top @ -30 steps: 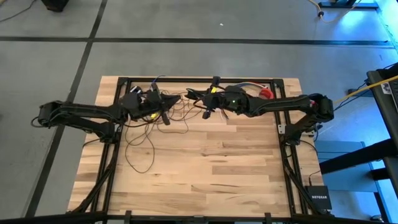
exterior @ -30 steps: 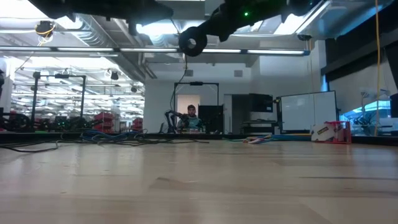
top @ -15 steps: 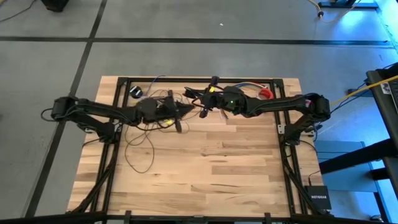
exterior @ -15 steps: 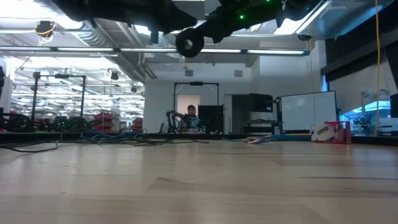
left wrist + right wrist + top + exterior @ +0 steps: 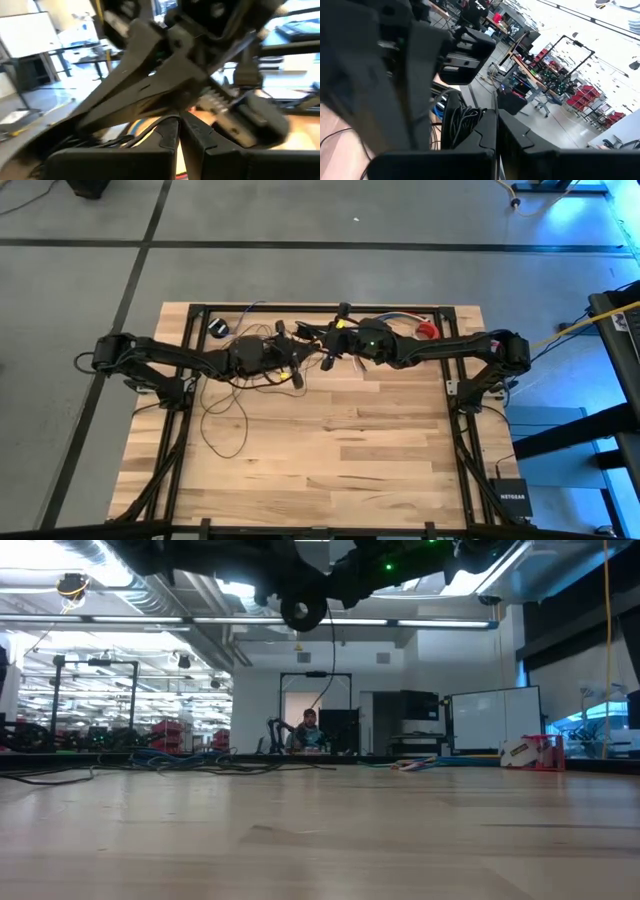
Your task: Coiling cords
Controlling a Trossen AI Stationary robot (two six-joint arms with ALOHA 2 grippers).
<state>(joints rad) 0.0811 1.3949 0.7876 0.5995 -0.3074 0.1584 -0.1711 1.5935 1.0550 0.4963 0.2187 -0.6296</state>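
Note:
The cords are a thin dark wire. Slack loops (image 5: 225, 415) of it lie on the wooden table's left half, and its small black puck (image 5: 218, 328) lies near the far edge. My left gripper (image 5: 303, 356) and right gripper (image 5: 325, 348) meet tip to tip above the table's far middle, both level and shut on the wire. A bundle of wire loops (image 5: 462, 120) shows beside my right fingers. In the low view one strand (image 5: 326, 670) hangs down from the grippers. My left gripper pinches a single strand of the wire (image 5: 159, 123) between its two fingers, coming level from the table's left. The strand trails slack toward the loops on the table. My right gripper is shut on the bundle of wire loops (image 5: 470, 116), coming level from the table's right. The bundle is lifted clear of the table; the fingers hide the exact place of contact.
A red roll (image 5: 428, 330) and a short bundle of coloured wires (image 5: 400, 318) lie at the far right. The near half of the wooden top (image 5: 350, 460) is bare. A black frame (image 5: 320, 308) borders the table's far edge.
My left gripper has gone toward the table's right, up to my right gripper, sinking a little and rolling slightly. It stays shut on the wire. The strand between it and the loops has come along; the loops on the table have kept their place.

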